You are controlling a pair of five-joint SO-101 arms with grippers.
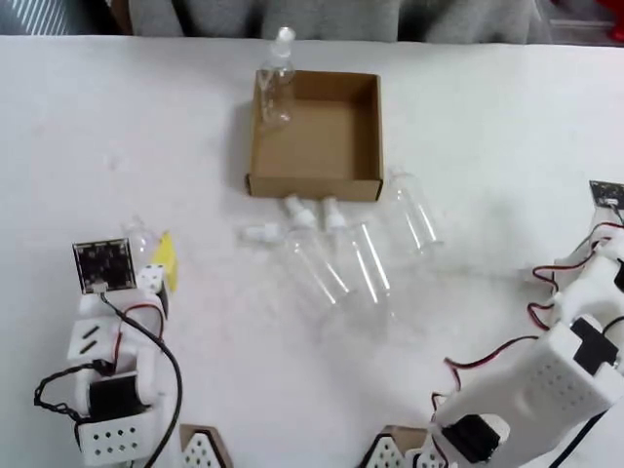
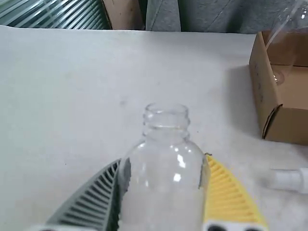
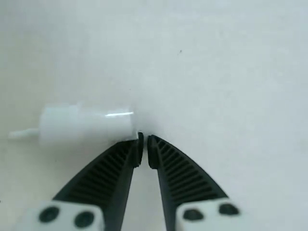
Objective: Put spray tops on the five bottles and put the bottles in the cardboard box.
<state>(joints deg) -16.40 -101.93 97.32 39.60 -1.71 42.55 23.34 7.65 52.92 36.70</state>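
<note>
The left pincer grips an uncapped bottle on the desk, short of the cardboard box. The right pincer, nearly closed and empty, sits just beside a loose spray top. A capped bottle stands inside the box.

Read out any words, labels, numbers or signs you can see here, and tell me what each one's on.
None can be read. The cardboard box is plain and the bottles are clear and bear no labels. The black-and-white square on the left arm is a pattern, not letters.
</note>
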